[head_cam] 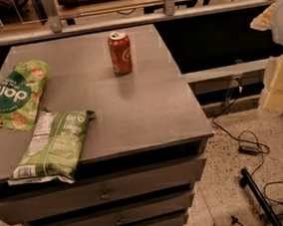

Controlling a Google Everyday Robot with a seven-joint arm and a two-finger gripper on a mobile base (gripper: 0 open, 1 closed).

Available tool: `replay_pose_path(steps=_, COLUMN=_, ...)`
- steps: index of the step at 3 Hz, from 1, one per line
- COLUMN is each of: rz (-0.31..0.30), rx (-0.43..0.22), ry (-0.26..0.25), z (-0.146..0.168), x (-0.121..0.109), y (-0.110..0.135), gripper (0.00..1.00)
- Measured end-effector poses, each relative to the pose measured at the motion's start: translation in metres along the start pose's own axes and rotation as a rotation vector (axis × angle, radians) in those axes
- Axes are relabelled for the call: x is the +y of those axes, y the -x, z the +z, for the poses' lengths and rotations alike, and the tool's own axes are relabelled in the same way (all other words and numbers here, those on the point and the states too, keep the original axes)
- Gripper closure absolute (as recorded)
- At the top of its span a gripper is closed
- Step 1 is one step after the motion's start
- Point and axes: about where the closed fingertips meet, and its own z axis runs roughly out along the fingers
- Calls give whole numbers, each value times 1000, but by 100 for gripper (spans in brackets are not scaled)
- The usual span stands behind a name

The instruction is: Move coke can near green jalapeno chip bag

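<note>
The coke can point(120, 52), red with white script and a silver top, stands upright on the grey cabinet top point(146, 109), toward the back middle. The green jalapeno chip bag point(54, 146), olive-green with a white nutrition panel, lies flat at the front left corner and overhangs the front edge a little. The can is well apart from it, up and to the right. My gripper point(281, 89) shows as pale, yellowish parts at the right edge of the camera view. It is off the table, far to the right of the can, and holds nothing that I can see.
A brighter green chip bag point(13, 95) with a dark green circle lies at the left edge, just behind the jalapeno bag. The cabinet has drawers point(105, 193) in front. Black cables point(250, 149) and a dark rod point(260, 198) lie on the speckled floor at the right. A railing point(122, 19) runs behind.
</note>
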Motion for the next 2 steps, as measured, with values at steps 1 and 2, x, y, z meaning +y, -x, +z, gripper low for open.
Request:
replay_pose_path(steps=1, rz=0, rx=0, ry=0, z=0, x=0, y=0, gripper=0)
replay_pose_path(steps=2, rz=-11, rx=-63, ry=1, z=9, x=-19, y=13, gripper=0)
